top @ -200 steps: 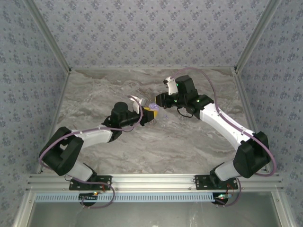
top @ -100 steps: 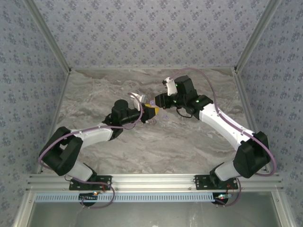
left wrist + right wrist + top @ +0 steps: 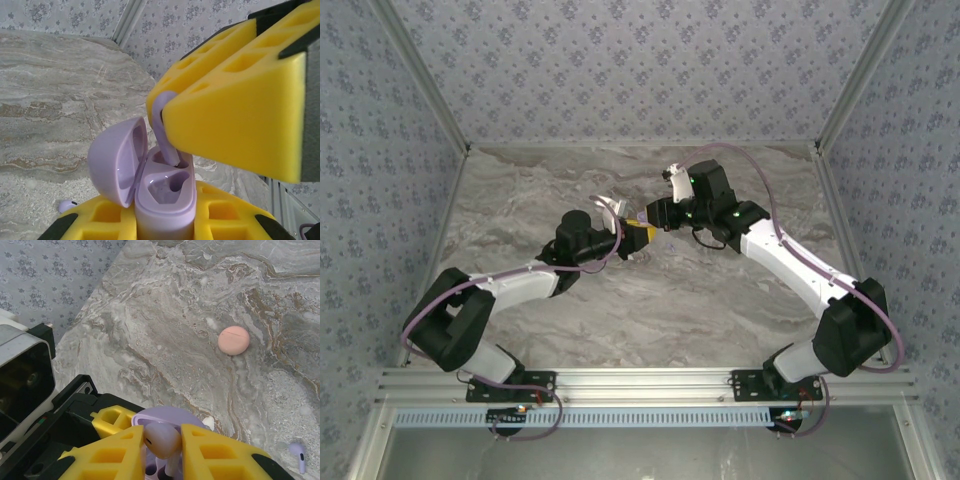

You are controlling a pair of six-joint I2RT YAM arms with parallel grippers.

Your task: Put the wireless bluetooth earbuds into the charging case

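My left claw [image 3: 165, 222] is clamped on the purple charging case [image 3: 162, 197], holding it upright with its lid [image 3: 112, 160] swung back so the sockets face up; my right claw [image 3: 164, 455] pinches a purple earbud [image 3: 162, 122] stem-down, its tip at the mouth of one socket; the second earbud [image 3: 298, 456] lies on the desk [image 3: 200, 300], awaiting its turn.

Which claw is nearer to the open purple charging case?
Left. The left claw is shut on the purple charging case, holding it upright with its lid open. The right claw sits just above, shut on a purple earbud whose stem tip reaches the case's slot.
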